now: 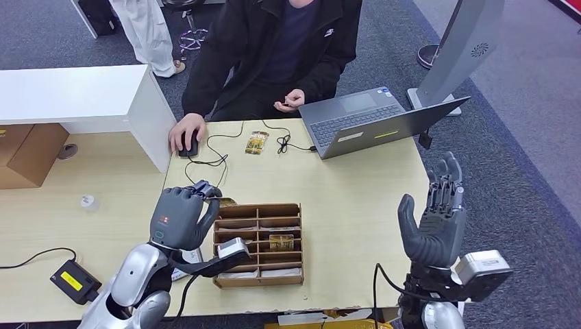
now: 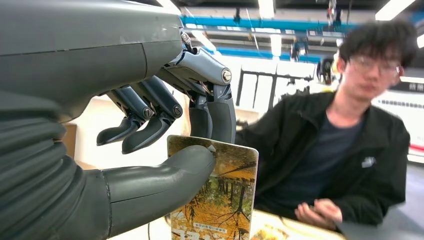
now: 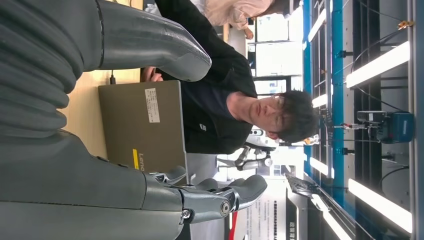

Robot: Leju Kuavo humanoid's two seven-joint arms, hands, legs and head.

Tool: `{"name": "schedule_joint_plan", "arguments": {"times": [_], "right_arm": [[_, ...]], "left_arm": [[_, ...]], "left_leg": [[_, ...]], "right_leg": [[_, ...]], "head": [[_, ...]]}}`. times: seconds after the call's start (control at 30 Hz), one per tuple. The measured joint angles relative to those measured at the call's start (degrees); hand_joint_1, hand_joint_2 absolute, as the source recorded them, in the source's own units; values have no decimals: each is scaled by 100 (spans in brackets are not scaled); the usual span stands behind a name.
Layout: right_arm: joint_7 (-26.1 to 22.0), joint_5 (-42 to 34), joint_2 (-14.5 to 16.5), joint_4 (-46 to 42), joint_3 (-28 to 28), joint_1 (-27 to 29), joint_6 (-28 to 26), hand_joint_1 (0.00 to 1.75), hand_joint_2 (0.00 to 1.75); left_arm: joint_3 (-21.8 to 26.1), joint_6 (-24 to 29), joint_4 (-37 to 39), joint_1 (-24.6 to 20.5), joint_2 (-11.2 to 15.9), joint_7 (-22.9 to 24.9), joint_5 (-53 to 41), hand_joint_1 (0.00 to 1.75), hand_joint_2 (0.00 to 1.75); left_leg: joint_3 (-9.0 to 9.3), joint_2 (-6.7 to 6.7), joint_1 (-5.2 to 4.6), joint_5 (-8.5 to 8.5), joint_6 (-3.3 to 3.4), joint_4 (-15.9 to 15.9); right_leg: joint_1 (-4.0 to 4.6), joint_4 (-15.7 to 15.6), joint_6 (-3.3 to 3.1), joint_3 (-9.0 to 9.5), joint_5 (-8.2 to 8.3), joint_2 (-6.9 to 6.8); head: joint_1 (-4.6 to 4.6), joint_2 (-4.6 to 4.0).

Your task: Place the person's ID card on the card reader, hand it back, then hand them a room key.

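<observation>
While the person [image 1: 274,55] keeps one hand on the mouse [image 1: 190,145], the left hand [image 1: 181,218] pinches a room key [image 2: 215,200] upright above the wooden tray [image 1: 260,245]; a thin pinch could let it slip. The right hand [image 1: 435,219] is raised, spread, holding nothing.

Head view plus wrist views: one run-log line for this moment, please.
left hand: holds card | right hand: open, raised | person: seated at table
</observation>
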Motion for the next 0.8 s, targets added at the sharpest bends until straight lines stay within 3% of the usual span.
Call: {"name": "schedule_joint_plan", "arguments": {"times": [0.37,0.8], "right_arm": [[4,-18,-2,7,27,-50,-39,0,175],[67,-132,-18,246,290,-411,26,0,175]], "left_arm": [[320,591,-173,5,32,97,-716,175,175],[610,312,635,-957,144,1,-738,175,175]], "left_leg": [[0,0,0,0,0,0],[1,0,1,13,-11,0]], "right_leg": [[0,0,0,-1,0,0],[2,3,-10,-2,10,0]], "head": [[1,0],[1,0]]}}
